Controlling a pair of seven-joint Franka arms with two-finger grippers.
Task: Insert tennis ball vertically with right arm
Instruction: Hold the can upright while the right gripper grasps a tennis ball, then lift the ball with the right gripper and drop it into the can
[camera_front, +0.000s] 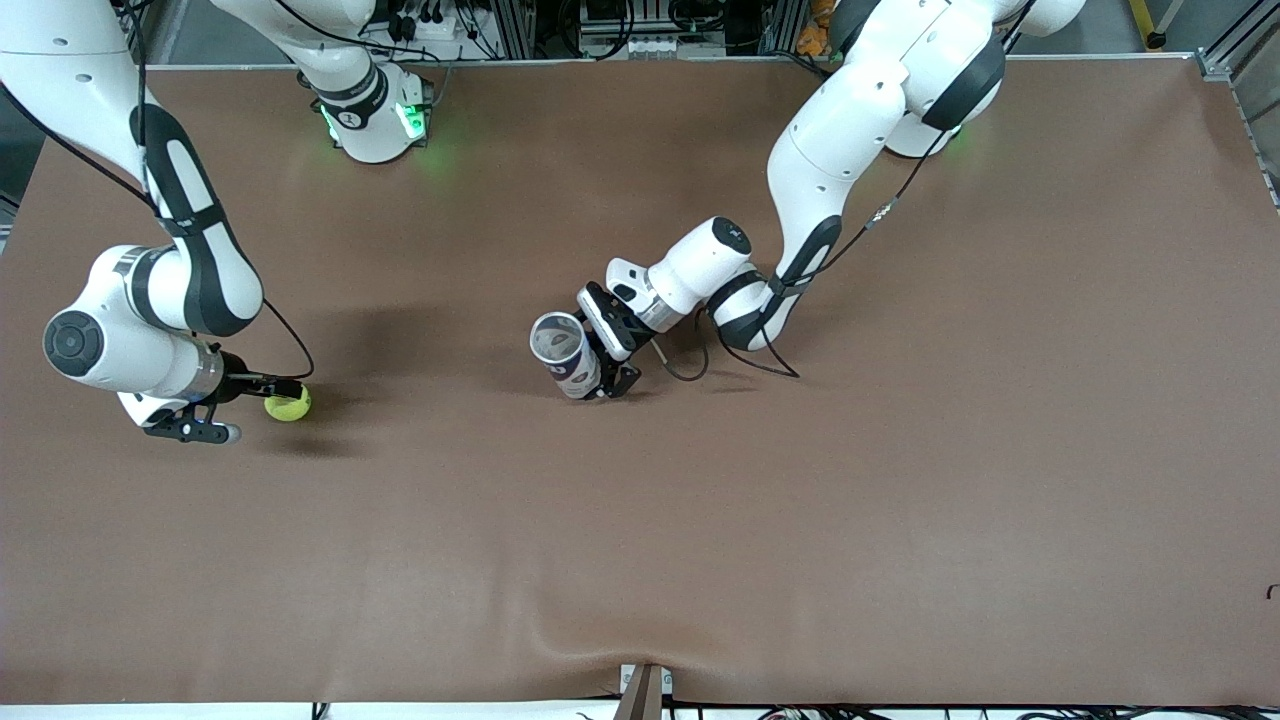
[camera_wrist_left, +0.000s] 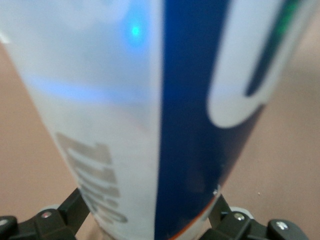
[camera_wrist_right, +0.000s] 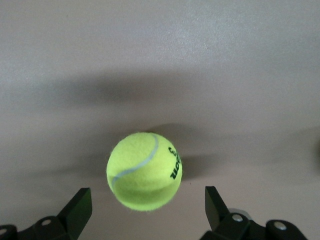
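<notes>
Spread wide, the right gripper is sitting low at the right arm's end of the table, its two fingers standing apart with the tennis ball just ahead of the gap between them, not yet pinched. From the front camera the tennis ball is lying on the table, touching or nearly touching one fingertip, and well apart from the can toward the right arm's end.

Taking the can as the landmark: it is standing upright on the table, open mouth up, and the left gripper is sitting around its lower part with its fingers opened out on either side of it; the left wrist view is showing the can's wall filling the space between them.

As a judgement, the task is looking barely begun. The can seems placed and ready; the ball is still needing to be grasped, carried over the can's mouth and lowered straight down in.
</notes>
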